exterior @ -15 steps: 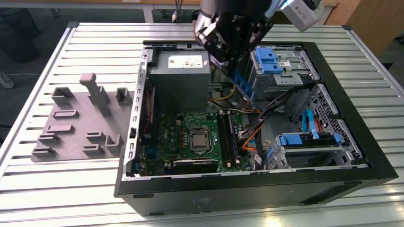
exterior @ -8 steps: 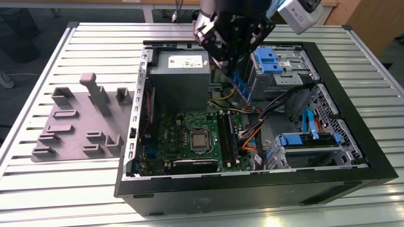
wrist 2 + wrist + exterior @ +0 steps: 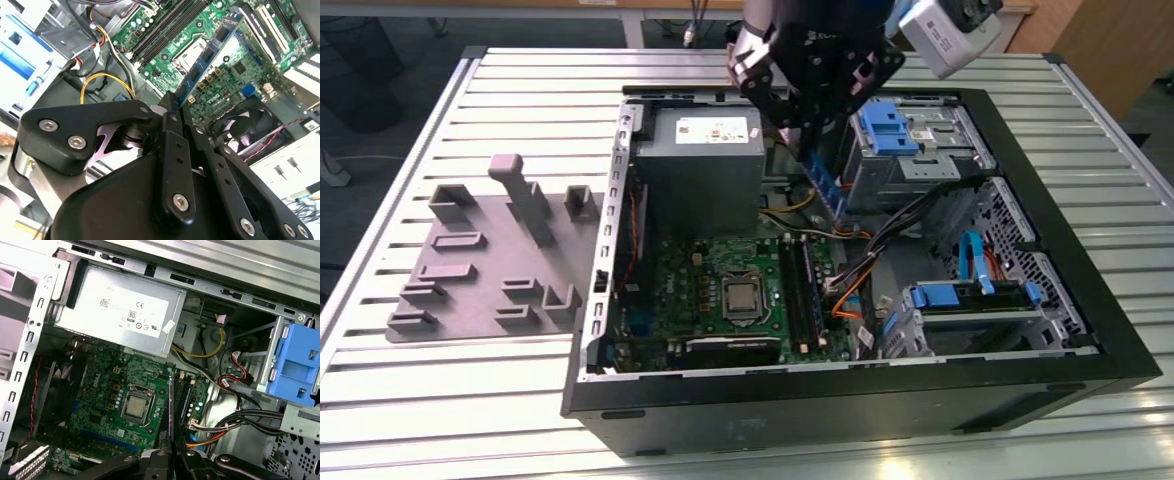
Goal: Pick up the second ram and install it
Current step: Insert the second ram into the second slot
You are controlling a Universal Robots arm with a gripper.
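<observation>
- The gripper (image 3: 817, 135) hangs over the open computer case (image 3: 1067, 300); the grey power supply (image 3: 700, 165) stands just beside the jaws, cable bundles (image 3: 907, 225) on their other side.
- Below the jaws lie the motherboard (image 3: 112, 405) and black memory slots (image 3: 801, 290).
- The jaws are clamped on the second ram (image 3: 825, 180), its long axis running down and away from them towards the slots.
</observation>
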